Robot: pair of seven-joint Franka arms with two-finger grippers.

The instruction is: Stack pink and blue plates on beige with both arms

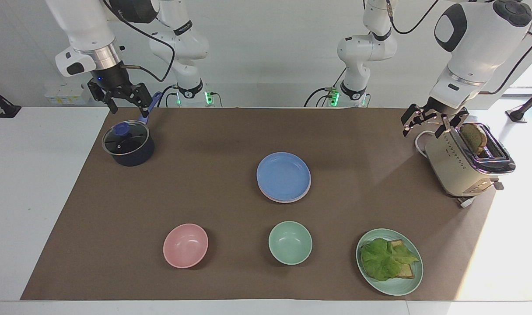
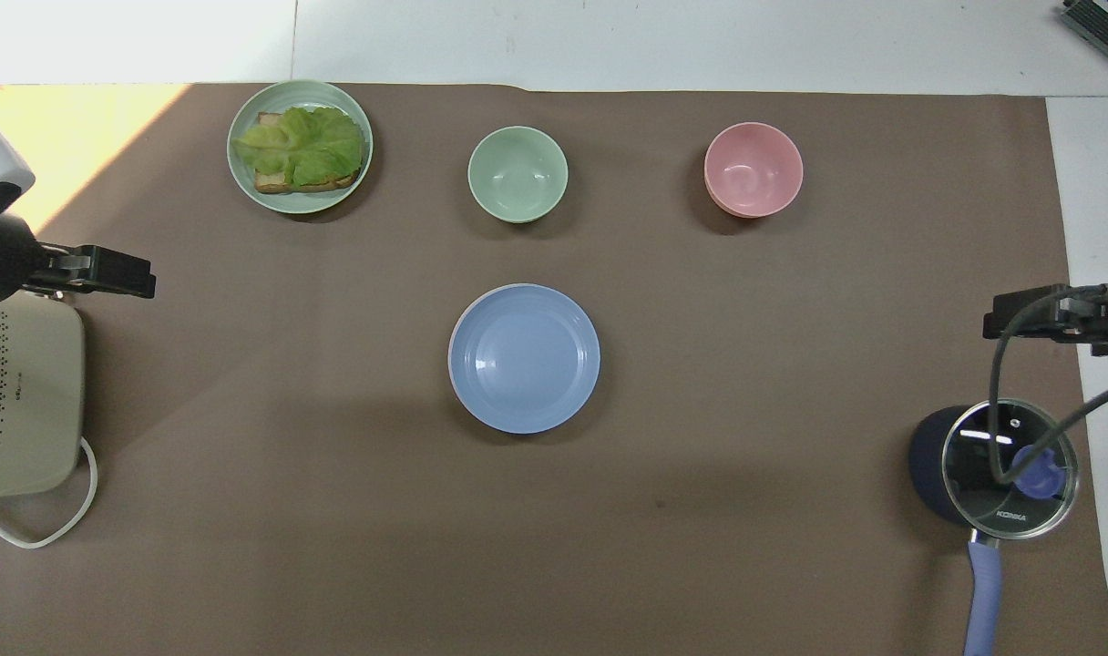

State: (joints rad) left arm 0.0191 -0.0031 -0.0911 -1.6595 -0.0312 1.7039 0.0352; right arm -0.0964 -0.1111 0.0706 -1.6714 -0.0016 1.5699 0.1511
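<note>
Right now the right gripper hangs empty, fingers spread, raised above the pot at the right arm's end of the table. Well away from it, toward the middle of the brown mat, the blue plate lies on top of a stack; a thin pale rim, pinkish, peeks out beneath it in the facing view, and which plates lie under the blue one cannot be told apart there. In the overhead view only the blue plate shows, with a faint pale edge around it.

At the other end, the left gripper hovers beside the toaster, fingers apart and holding nothing; a slice of bread stands in the toaster's slot just next to it.

Farther from the robots than the stack sit a pink bowl, a green bowl and a green plate carrying toast and lettuce. Neither gripper touches any plate; both are well apart from the stack.
</note>
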